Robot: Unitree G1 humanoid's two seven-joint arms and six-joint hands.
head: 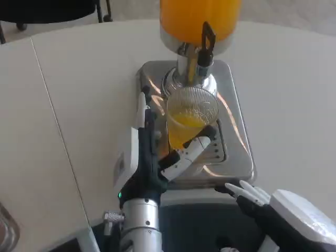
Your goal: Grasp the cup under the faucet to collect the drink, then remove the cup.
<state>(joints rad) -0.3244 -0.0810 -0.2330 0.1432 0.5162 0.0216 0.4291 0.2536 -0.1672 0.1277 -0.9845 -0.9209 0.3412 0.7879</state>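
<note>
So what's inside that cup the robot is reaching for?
Orange drink fills the lower part of the clear cup. The left hand's open fingers stand either side of the cup, so the bottom is hidden.
</note>
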